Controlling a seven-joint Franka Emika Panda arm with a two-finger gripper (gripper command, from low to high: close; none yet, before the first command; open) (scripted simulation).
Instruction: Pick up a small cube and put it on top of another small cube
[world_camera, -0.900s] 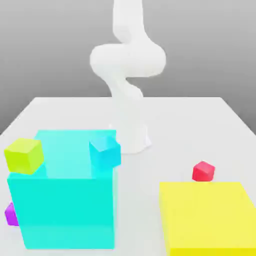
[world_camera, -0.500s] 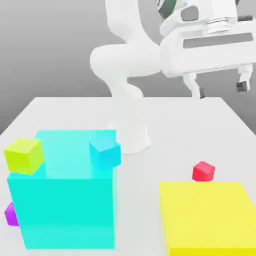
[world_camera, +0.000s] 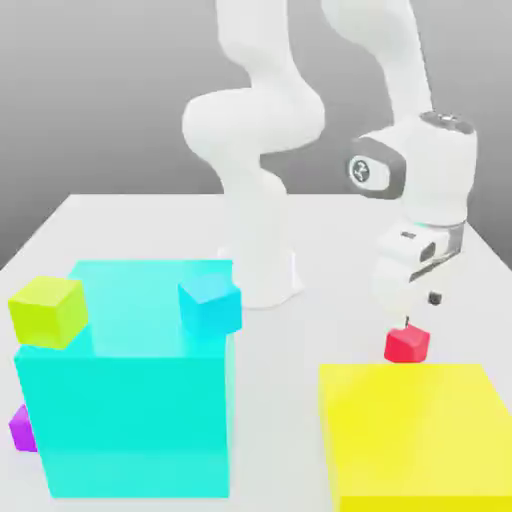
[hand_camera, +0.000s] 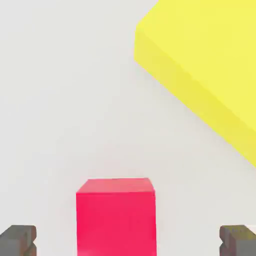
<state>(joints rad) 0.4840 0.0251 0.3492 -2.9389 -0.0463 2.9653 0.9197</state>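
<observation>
The gripper (world_camera: 421, 310) hangs just above the small red cube (world_camera: 406, 343), its fingers (hand_camera: 18, 240) spread wide to either side of the cube and holding nothing. The red cube sits on the white surface (world_camera: 340, 250), just beside the far edge of the big yellow block (world_camera: 420, 435). Well apart from the red cube, the lime cube (world_camera: 46, 311) rests on the big cyan block (world_camera: 130, 400), with a small cyan cube (world_camera: 210, 304) on that block's top.
</observation>
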